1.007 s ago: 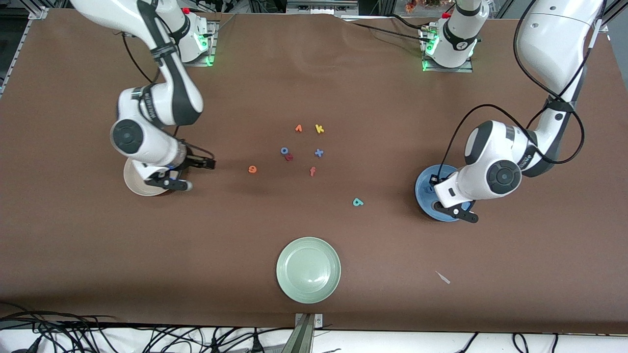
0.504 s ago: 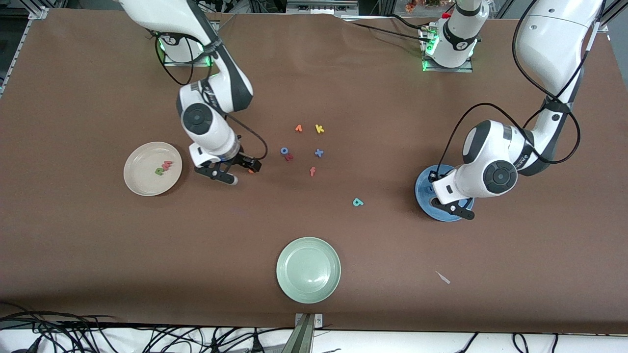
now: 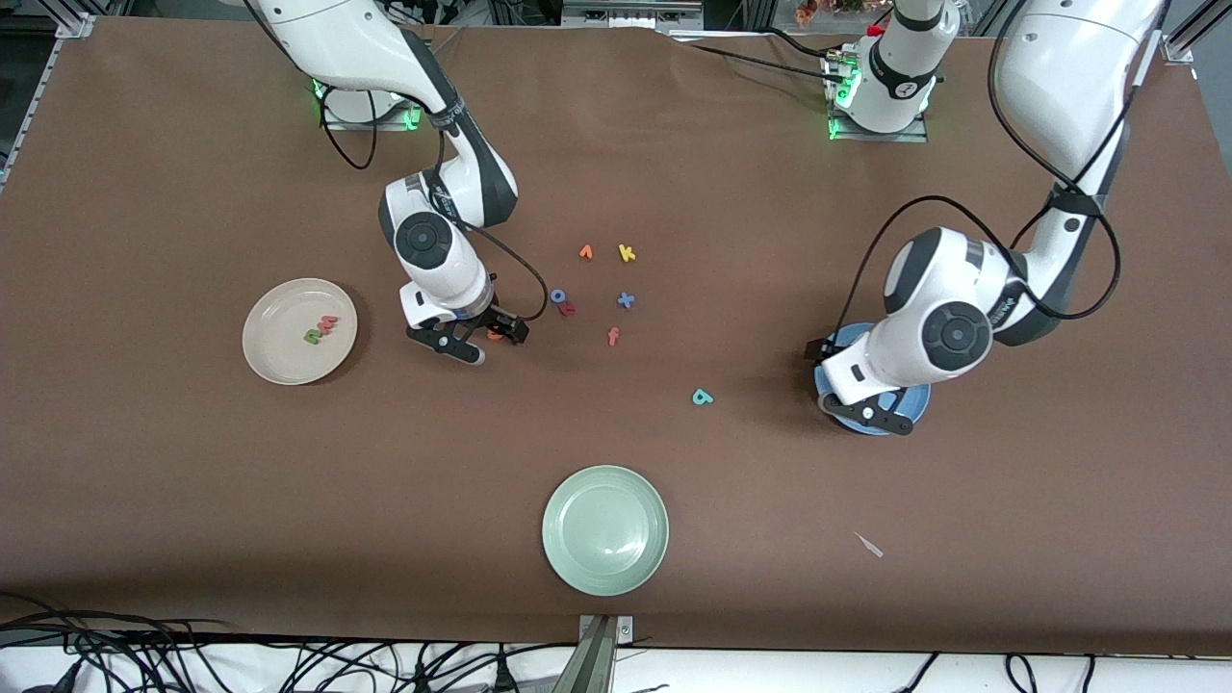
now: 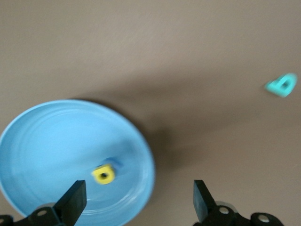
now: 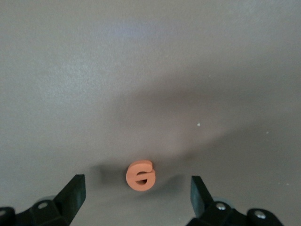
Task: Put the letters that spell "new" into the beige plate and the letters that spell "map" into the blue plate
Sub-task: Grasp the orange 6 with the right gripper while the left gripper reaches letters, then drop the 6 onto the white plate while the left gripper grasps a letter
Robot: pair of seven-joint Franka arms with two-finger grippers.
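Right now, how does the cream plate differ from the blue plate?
The beige plate shows whole, while the left arm covers much of the blue plate. The beige plate holds the green n and pink w; the blue plate shows a yellow a. The open left gripper hangs over the blue plate's edge; no gripper is over the beige plate. Both are round and rimmed.

A robotics lab bench, no question about it.
Two white arms were bolted to base plates (image 3: 876,125) glowing green along a table (image 3: 173,481) draped in brown cloth, aluminium framing (image 3: 630,12) ran at the top edge, and black cables (image 3: 192,659) lay tangled below the table's near edge.
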